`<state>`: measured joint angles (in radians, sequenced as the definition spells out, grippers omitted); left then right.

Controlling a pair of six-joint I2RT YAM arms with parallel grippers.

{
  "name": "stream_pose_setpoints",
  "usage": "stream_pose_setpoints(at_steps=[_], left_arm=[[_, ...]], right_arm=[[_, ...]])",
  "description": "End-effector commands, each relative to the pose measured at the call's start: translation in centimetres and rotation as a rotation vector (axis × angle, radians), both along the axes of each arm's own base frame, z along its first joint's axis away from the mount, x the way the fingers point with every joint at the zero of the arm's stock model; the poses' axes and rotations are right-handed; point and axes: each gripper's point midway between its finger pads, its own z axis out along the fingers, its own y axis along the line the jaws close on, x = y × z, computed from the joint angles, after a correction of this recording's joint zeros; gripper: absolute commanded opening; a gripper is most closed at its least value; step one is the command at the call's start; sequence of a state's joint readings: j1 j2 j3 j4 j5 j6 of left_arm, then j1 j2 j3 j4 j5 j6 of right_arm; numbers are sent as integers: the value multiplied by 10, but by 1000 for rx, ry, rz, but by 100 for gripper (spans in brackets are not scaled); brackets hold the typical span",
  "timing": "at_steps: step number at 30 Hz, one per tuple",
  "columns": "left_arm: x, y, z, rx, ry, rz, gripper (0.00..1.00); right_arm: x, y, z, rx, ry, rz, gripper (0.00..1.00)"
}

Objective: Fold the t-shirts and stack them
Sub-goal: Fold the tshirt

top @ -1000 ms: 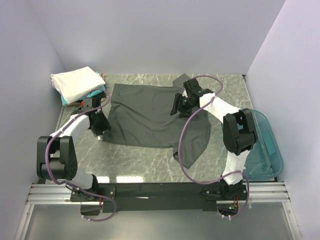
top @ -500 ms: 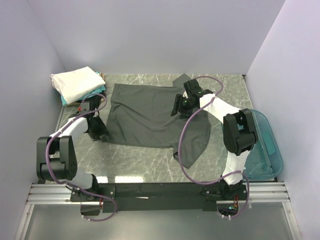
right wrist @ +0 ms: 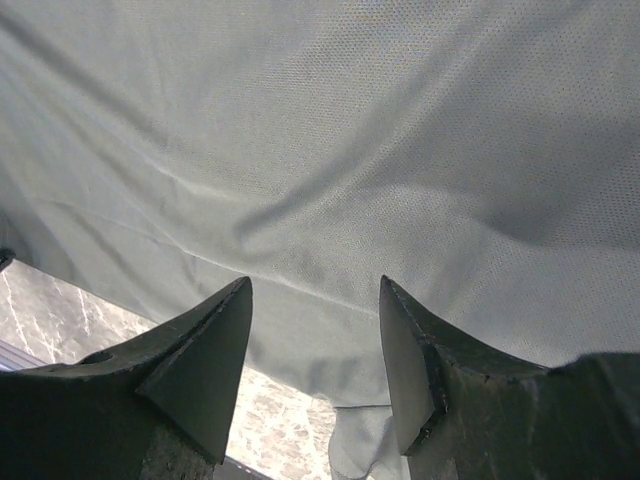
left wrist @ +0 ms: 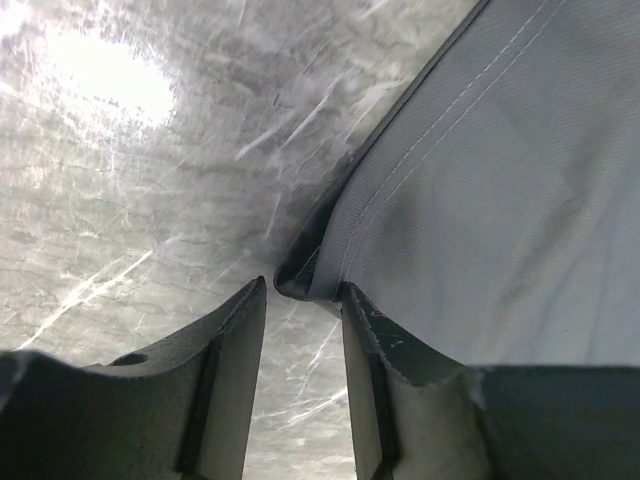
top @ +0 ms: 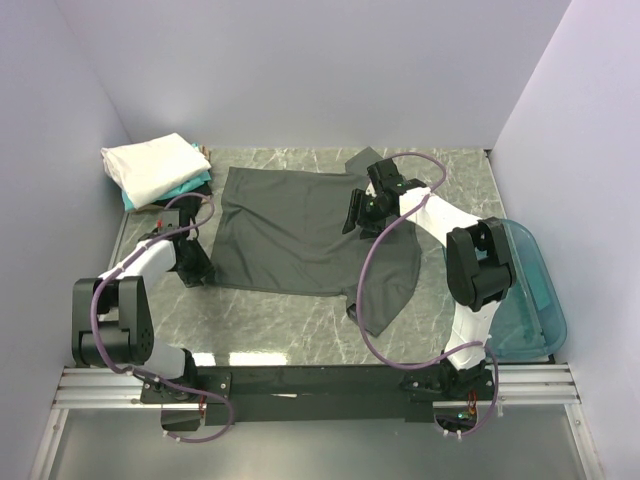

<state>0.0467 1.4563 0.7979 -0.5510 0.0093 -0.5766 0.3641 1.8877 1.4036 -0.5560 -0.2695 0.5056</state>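
The large charcoal-grey t-shirt (top: 290, 235) lies spread flat on the marble surface (top: 270, 320) between the two arms, one sleeve trailing toward the near right. Behind the left gripper (top: 197, 268), at the far left corner, sits a stack of folded shirts, a white t-shirt (top: 150, 165) on top of a teal t-shirt (top: 172, 190), well apart from it. A translucent blue tub (top: 530, 290) stands outside the right arm, at the surface's right edge. The right arm's purple cable (top: 372, 262) loops over the spread shirt. The left forearm reaches low from its elbow toward the shirt's near left corner. In the left wrist view the fingers stand apart, bare surface showing in the gap, and the turned-up stitched hem corner sits right at the fingertips, not pinched. The right arm bends back over its elbow and stretches to the shirt's far right part, where the right gripper (top: 356, 214) hangs over the cloth. Its fingers are spread wide with only grey fabric ahead of them, nothing held.
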Motion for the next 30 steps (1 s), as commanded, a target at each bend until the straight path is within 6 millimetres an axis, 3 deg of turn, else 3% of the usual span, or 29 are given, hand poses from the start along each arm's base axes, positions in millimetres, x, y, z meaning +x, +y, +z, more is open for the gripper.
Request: stream_pose_setpoints(at_steps=[1,9,21,26,30], left_arm=[[-1,2,2,10,-13,-2,42],[-3,2,-6,7,12,0,41],[-10,9,-19,44,63,17,24],[-11,7,-26,32,84,6,12],[-11,4,-28,18,89,-10,1]], right_arm=[[3,1,12,-8,-36,14,60],[3,1,11,-14,-31,25,60],[-1,-4,15,-27,-38,33,60],[-15,-9,21,-28,-44,24,59],[-38,-16,30,-82,-76,32,59]])
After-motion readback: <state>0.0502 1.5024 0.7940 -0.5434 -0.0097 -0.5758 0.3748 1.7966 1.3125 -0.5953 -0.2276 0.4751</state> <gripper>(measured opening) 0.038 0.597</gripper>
